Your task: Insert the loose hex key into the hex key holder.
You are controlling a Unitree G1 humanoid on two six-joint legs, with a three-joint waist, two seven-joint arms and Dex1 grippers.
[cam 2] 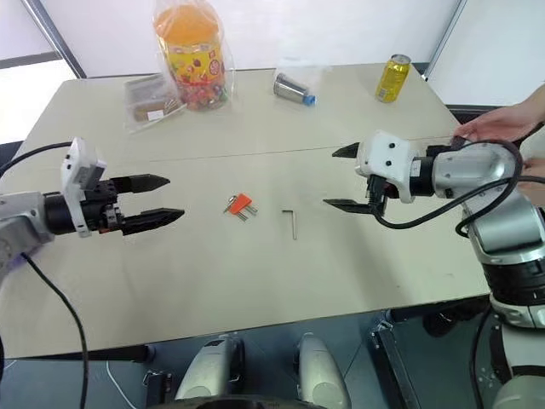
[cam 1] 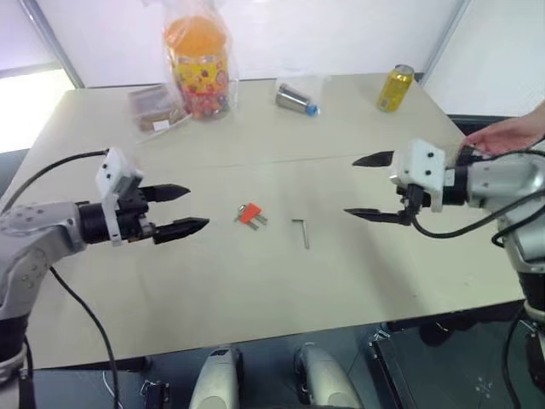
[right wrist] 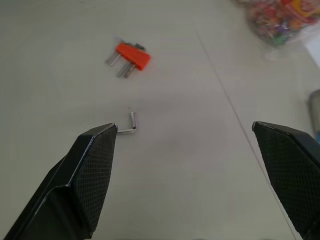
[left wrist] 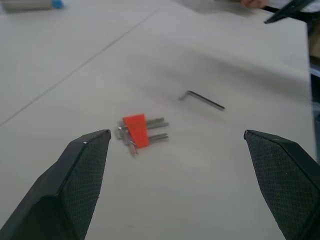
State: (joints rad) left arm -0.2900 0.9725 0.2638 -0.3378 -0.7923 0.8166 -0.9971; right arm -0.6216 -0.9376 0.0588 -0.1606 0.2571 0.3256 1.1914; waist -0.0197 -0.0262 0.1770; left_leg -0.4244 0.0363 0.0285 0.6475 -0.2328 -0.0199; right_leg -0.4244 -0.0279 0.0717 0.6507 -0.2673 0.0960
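Note:
The hex key holder (cam 1: pixel 249 214), a small orange-red block with short grey keys sticking out, lies flat on the beige table (cam 1: pixel 255 281) near its middle. Just to its right the loose hex key (cam 1: pixel 302 232), a thin L-shaped rod, lies apart from it. My left gripper (cam 1: pixel 180 210) hovers to the left of the holder, open and empty, fingers pointing at it. On the other side of the key my right gripper (cam 1: pixel 366 186) hangs open and empty, pointing left. The wrist views show the holder (left wrist: pixel 136 131) and the key (right wrist: pixel 131 125) on the table beyond the fingers.
At the table's far side stand a bagged orange-lidded candy jar (cam 1: pixel 198 64), a flat plastic packet (cam 1: pixel 155 108), a bagged metal cylinder (cam 1: pixel 297 99) and a yellow can (cam 1: pixel 395 88). A person's hand (cam 1: pixel 507 135) rests at the right edge, behind my right arm.

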